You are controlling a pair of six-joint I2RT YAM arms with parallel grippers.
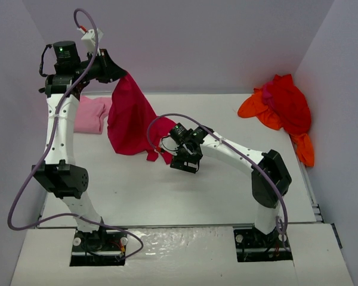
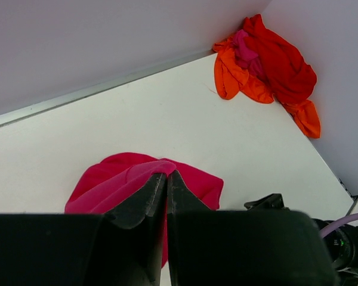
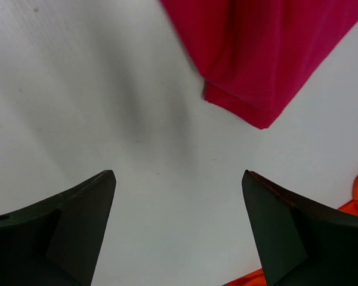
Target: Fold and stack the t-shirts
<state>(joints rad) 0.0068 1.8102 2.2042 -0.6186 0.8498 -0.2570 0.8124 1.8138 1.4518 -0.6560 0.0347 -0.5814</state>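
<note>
The light pink t-shirt [image 1: 89, 114] lies folded at the far left edge of the bench [image 1: 167, 196]. Just right of it, the left hand [image 2: 166, 176] is raised high, fingers pinched together on the top of the crimson-magenta t-shirt [image 1: 130, 119]. The shirt hangs with its lower end down at the bench. Near that end, mid-bench, the right hand [image 3: 178, 179] hovers with fingers wide apart, holding nothing. In the far right corner, the red t-shirt [image 1: 289, 101] lies crumpled on the orange t-shirt [image 1: 253, 107].

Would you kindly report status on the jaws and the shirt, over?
Left jaws shut on crimson shirt, held up. Right jaws open, empty, by its hem. Nothing in the way.
</note>
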